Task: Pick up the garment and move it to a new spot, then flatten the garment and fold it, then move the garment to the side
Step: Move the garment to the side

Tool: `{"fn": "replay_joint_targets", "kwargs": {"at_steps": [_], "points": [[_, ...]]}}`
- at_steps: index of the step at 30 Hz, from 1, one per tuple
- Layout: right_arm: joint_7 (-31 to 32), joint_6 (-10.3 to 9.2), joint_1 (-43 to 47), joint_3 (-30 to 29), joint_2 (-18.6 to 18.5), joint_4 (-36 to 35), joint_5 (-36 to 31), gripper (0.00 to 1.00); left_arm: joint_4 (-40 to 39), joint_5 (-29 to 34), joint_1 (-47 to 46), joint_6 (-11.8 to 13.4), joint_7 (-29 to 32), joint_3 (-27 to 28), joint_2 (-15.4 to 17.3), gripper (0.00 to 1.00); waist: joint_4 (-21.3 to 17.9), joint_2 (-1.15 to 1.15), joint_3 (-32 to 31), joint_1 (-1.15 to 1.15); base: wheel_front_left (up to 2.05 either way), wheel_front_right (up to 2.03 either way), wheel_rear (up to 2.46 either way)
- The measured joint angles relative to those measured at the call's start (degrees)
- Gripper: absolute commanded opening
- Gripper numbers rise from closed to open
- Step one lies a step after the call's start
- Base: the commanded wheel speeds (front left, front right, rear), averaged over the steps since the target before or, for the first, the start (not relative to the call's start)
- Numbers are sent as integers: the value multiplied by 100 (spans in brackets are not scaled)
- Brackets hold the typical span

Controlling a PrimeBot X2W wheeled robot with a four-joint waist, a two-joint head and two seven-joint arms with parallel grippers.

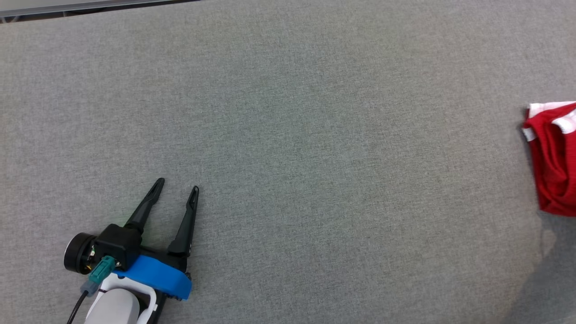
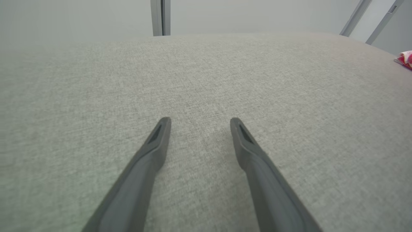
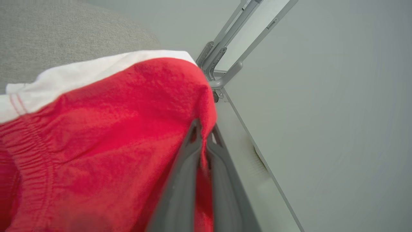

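Grey woven cloth covers the counter (image 1: 288, 135), and at its far right the bunched red knit garment with white trim (image 1: 555, 166) has a fold clamped between the closed fingers of the right pincer (image 3: 204, 127). The left pincer (image 1: 177, 185) is at the lower left of the head view, well apart from it, fingers spread wide and holding nothing.

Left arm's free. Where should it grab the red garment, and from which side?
Probably the white-trimmed corner of the red garment: it faces the left gripper, whose jaws stand open. Come in from the robot's left, across the grey surface; the right gripper holds a red fold.
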Motion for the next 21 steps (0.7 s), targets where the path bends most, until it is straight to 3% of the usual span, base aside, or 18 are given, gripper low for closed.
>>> {"fn": "replay_joint_targets", "kwargs": {"at_steps": [1,2,6,9,13,17,20,21], "points": [[-113,-1,-41,-16,-100,114,34,85,10,-2,-1,0,0,7,0,100,11,0,-1,0,0,0,0],[-203,0,-89,-14,-197,259,62,100,22,-7,-6,1,0,12,3,100,20,0,-2,0,0,0,0],[-499,-1,-367,-32,-394,816,64,100,91,-8,-25,0,0,30,1,100,36,0,-16,0,0,0,0],[-825,-1,-599,-66,-332,993,-134,100,136,-9,-41,1,0,41,-31,100,55,1,-50,0,0,0,0],[-1180,-2,-1016,32,158,1093,-77,100,179,-8,-36,1,2,157,-80,100,76,1,-160,0,0,0,0],[-1240,-2,-1126,620,848,809,177,100,236,62,28,2,10,380,-178,100,101,1,-340,1,0,0,0],[-1246,-1,-1083,950,982,463,448,100,261,122,29,2,11,487,-257,100,135,1,-448,1,0,0,0],[-1251,-2,-842,1315,995,240,776,100,291,172,34,2,11,619,-356,100,193,1,-577,0,0,0,0]]}}
